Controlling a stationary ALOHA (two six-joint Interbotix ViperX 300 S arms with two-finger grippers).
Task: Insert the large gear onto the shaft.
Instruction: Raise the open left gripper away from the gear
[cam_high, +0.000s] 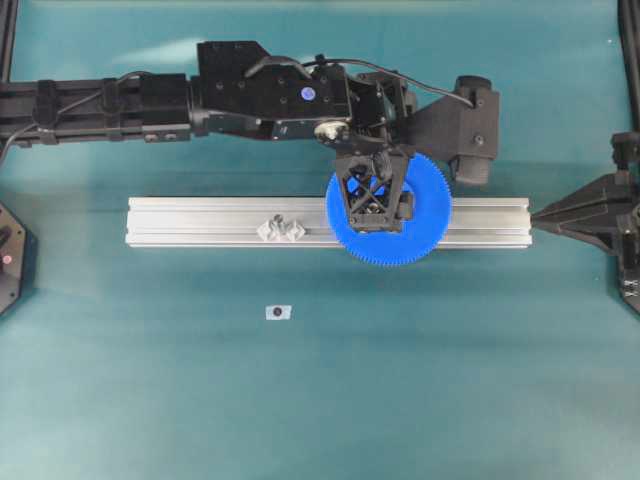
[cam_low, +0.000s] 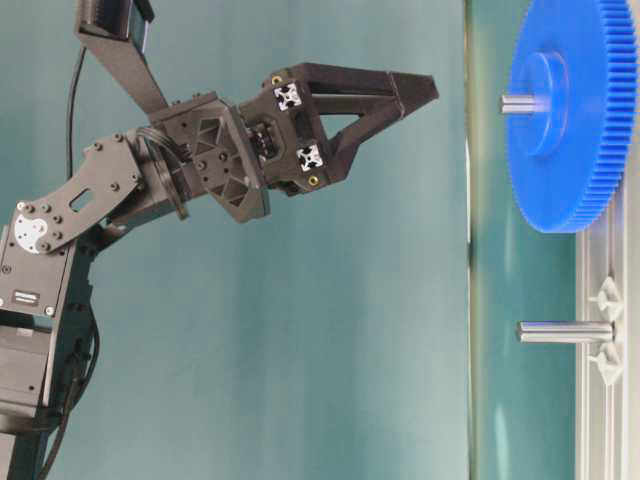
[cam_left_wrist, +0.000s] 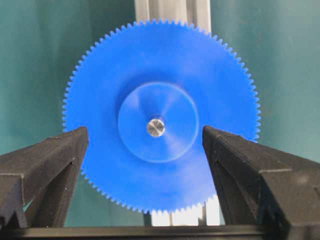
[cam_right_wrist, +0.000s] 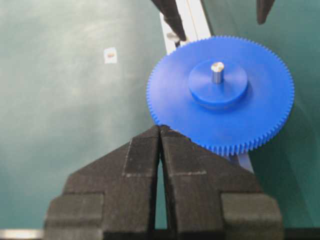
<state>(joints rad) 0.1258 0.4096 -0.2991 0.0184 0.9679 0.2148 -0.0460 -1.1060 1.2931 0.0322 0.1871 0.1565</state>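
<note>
The large gear (cam_left_wrist: 160, 120) sits on the shaft (cam_left_wrist: 156, 127), metal tip poking through the hub; in the table-level view its disc lies flat against the aluminium rail (cam_high: 200, 222), so to all appearance it is fully seated. The second peg (cam_low: 565, 332) stands bare further along the rail on its clear base.

Left gripper (cam_low: 415, 95) hangs clear above the gear, jaws wide, one each side of the hub in the wrist view, touching nothing. Right gripper (cam_right_wrist: 160, 132) is parked at the side near the rail end, jaws pressed together, empty.

Risks, as a judgement: insertion looks done, so the main danger is the left arm's exit. A sideways move or drop could catch a jaw tip on the toothed rim and lift or tilt the gear off the shaft. Closing the jaws now could pinch the hub and drag it. A small tag (cam_high: 279, 312) lies on the desk (cam_high: 450, 400), well apart, no hazard.
</note>
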